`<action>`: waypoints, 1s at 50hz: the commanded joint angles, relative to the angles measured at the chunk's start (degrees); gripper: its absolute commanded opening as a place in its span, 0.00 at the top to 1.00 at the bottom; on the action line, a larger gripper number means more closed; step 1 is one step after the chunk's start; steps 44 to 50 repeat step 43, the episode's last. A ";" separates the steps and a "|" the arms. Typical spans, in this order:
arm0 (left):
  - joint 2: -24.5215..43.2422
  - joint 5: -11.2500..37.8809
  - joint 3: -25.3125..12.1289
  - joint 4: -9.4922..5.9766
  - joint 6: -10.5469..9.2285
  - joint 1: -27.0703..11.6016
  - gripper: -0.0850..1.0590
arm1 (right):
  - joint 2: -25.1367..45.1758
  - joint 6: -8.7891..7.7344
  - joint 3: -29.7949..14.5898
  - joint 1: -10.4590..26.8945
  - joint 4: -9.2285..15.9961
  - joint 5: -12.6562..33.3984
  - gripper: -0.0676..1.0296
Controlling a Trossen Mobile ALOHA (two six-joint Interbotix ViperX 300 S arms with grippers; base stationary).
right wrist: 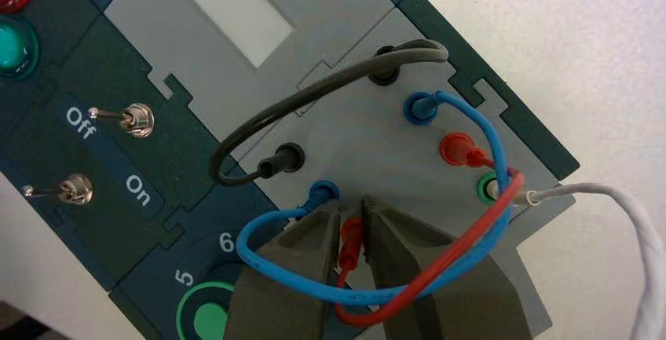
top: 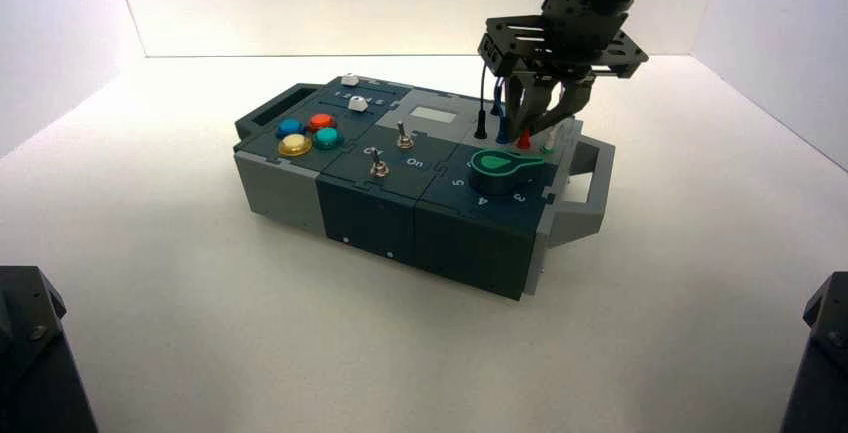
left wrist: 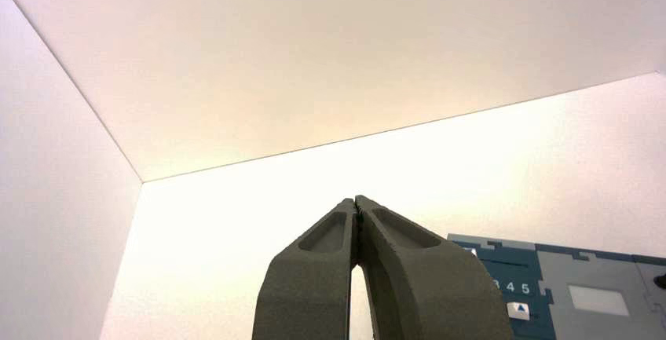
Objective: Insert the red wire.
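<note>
In the right wrist view's lower centre, the released right gripper (right wrist: 351,202), lifting, could snag the thin red looped cable (right wrist: 470,236) and unseat its plug (right wrist: 350,246), while the clenched left gripper (left wrist: 355,200) waits lower centre in its own view.

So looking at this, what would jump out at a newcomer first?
Probably the looped red wire and blue wire, arching over the box's gray right-hand panel. Next, the dark right gripper above that panel, its fingers parted around a red plug. Then the bright colored buttons at the box's left.
</note>
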 commanded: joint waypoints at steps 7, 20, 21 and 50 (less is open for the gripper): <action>-1.49 -0.18 -0.62 0.09 0.09 -0.09 0.95 | -3.34 0.26 2.55 2.90 0.70 -1.41 0.65; -2.11 -0.18 -0.53 0.09 0.09 -0.18 0.95 | -4.04 0.53 2.99 2.90 1.49 -2.20 0.48; -2.20 -0.18 -0.53 0.09 0.09 -0.09 0.95 | -3.87 0.53 2.90 2.90 1.49 -2.20 0.48; -2.29 -0.09 -0.53 0.09 0.09 -0.09 0.95 | -4.31 0.53 1.49 2.46 0.88 -1.67 0.48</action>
